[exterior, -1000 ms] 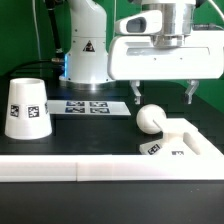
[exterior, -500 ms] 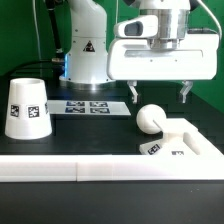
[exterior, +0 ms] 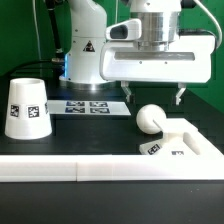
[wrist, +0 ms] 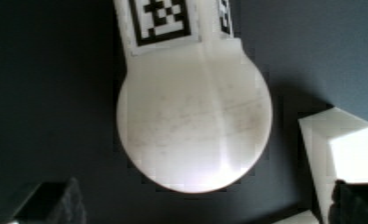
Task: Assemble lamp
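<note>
Nearest, the long white rail (exterior: 100, 170) runs along the bench (exterior: 90, 130) edge. Behind it, toward four o'clock in the exterior view, the flat base (exterior: 190, 140) lies bare, with nothing fitted to it. The bulb (exterior: 150, 119) lies on its side just beside the base, at its nine o'clock. The shade (exterior: 25, 108) stands well apart at nine o'clock, with the marker board (exterior: 86, 105) farther back. The fingers (exterior: 180, 96) hang spread wide above the bulb, grasping nothing. As I judge it, nothing is joined yet: bulb into base, then shade on top, all remains.
</note>
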Controlling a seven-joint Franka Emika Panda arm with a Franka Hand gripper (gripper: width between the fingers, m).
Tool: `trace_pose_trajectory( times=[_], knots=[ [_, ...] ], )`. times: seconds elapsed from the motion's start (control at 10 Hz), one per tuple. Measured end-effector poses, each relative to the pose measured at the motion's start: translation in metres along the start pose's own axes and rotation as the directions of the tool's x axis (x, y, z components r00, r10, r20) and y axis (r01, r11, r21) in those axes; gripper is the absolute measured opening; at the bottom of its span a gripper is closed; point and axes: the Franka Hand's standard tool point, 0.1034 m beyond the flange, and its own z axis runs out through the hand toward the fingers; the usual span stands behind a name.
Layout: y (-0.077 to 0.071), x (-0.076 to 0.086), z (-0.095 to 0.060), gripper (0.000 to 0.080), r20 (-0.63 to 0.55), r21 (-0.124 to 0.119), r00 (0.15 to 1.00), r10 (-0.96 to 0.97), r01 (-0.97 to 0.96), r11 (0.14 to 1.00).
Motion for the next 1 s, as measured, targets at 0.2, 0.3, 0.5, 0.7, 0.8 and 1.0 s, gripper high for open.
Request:
trace_pose_trajectory(
  times=[0.2, 0.3, 0.5, 0.7, 0.8, 1.0],
  knots=[
    [0.0033, -0.0011, 0.001, 0.0699, 0.027, -0.005, 0.999, -0.034, 0.034, 0.999],
    [0.0071, -0.0044, 0.0005, 0.0699, 0.112, -0.014, 0.993, -0.048, 0.05, 0.999],
    [0.0027, -0.0013, -0.0005, 0.0699, 0.219, -0.025, 0.974, -0.056, 0.063, 0.998],
    [0.0028, -0.0007, -0.0009, 0.0699, 0.359, -0.041, 0.932, -0.058, 0.078, 0.996],
    [0.0044, -0.0025, -0.0005, 0.0699, 0.411, -0.047, 0.91, -0.052, 0.078, 0.996],
    [0.0058, 0.0008, 0.0013, 0.0699, 0.51, -0.044, 0.858, -0.064, 0.1, 0.994]
  ],
)
